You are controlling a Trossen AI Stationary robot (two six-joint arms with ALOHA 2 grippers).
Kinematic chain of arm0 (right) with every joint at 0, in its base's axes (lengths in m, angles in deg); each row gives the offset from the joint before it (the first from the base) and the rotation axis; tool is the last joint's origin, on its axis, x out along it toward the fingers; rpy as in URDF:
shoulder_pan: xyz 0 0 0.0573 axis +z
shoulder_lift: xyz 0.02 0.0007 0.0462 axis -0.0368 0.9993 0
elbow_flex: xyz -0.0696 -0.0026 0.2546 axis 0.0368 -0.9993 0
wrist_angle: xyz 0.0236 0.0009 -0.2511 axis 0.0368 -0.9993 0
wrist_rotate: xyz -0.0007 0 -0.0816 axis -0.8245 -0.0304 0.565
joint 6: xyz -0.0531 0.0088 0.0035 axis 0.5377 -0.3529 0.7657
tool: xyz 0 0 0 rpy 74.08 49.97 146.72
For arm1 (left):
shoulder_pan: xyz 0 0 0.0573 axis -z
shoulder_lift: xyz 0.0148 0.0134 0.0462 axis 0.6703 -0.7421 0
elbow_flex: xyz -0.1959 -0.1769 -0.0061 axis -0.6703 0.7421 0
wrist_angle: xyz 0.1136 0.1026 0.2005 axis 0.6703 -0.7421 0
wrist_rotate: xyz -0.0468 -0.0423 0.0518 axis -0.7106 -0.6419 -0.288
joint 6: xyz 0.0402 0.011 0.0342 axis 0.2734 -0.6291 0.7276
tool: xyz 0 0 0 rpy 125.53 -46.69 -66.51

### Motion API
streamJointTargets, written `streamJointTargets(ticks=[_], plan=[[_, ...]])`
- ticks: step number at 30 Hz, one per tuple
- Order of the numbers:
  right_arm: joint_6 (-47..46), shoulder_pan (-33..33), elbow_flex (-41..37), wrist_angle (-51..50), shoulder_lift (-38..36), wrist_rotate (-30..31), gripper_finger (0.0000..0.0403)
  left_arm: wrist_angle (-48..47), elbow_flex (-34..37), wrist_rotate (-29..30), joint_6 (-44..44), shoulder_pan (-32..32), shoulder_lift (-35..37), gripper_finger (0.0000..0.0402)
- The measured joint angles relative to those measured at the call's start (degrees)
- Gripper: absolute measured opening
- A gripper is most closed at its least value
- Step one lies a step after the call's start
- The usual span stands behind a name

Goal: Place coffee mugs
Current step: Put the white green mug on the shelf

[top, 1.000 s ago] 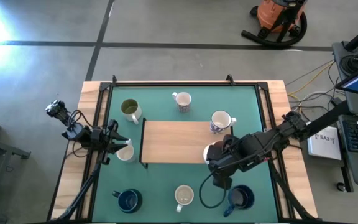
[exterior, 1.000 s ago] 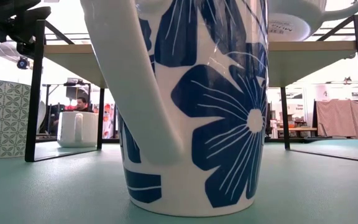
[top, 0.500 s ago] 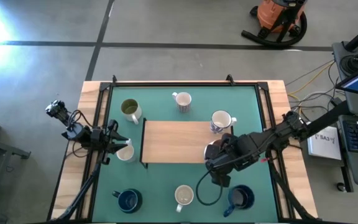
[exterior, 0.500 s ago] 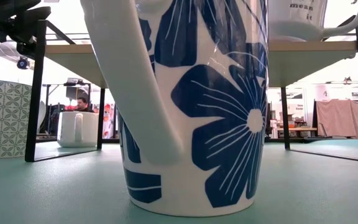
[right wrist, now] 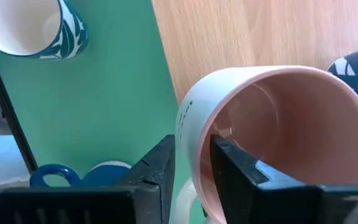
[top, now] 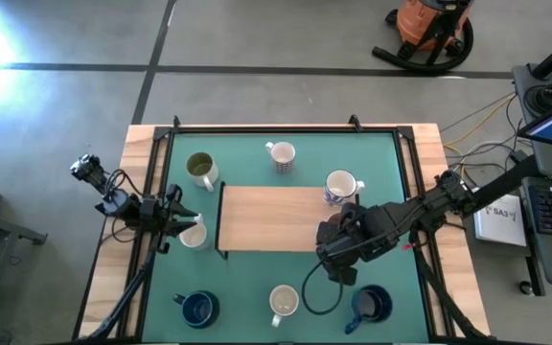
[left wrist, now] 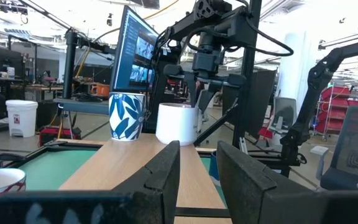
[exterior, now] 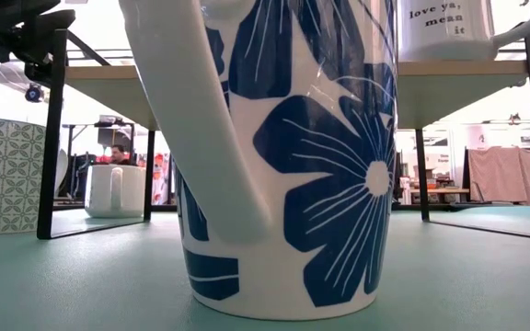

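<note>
A white mug [exterior: 444, 32] with a pink inside [right wrist: 278, 137] and dark lettering stands upright, base down, on the right end of the raised wooden shelf [top: 271, 218]. My right gripper [right wrist: 192, 171] points down over it from above, open, one finger inside the mug and one outside. It also shows in the high view [top: 333, 235] and, far off, in the left wrist view [left wrist: 202, 93]. My left gripper [top: 173, 217] waits at the table's left edge beside a white mug [top: 195, 233], open, with nothing between its fingers [left wrist: 166, 168]. My right gripper straddles the mug's wall at the rim [right wrist: 194, 134], one finger [right wrist: 238, 165] inside the hollow and one [right wrist: 157, 168] outside, coming from above. The mug stands upright with its base on the shelf. Whether the fingers touch the wall, I cannot tell.
On the green mat [top: 257, 278] around the shelf stand other mugs: an olive-inside one [top: 201, 170], a striped one [top: 281, 153], a blue-leaf one [top: 341, 185], two navy ones [top: 197, 307] [top: 372, 305], and a blue-flowered one [exterior: 283, 156] at the near edge. Black rails [top: 257, 127] frame the mat.
The white mug has come down from clear above the shelf, where it hung tilted with its underside showing, and now stands level on the shelf's right end. My right gripper has sunk slightly with it.
</note>
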Motion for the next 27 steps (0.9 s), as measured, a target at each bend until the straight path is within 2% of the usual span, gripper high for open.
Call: streamJointTargets(ticks=[5,11,20,27], plan=[[2.9,0.1,0.0,0.1,-0.2,-0.7,0.0093,0.0,0.0,0.0,0.0,0.0,0.0,0.0089],[7.2,0.1,0.0,0.2,-0.3,-0.7,0.0076,0.0,0.0,0.0,0.0,0.0,0.0,0.0089],[6.0,0.0,0.0,0.3,-0.3,-2.3,0.0039,0.0,0.0,0.0,0.0,0.0,0.0,0.0089],[2.2,0.0,0.0,0.3,-0.3,-2.3,0.0034,0.0,0.0,0.0,0.0,0.0,0.0,0.0089]])
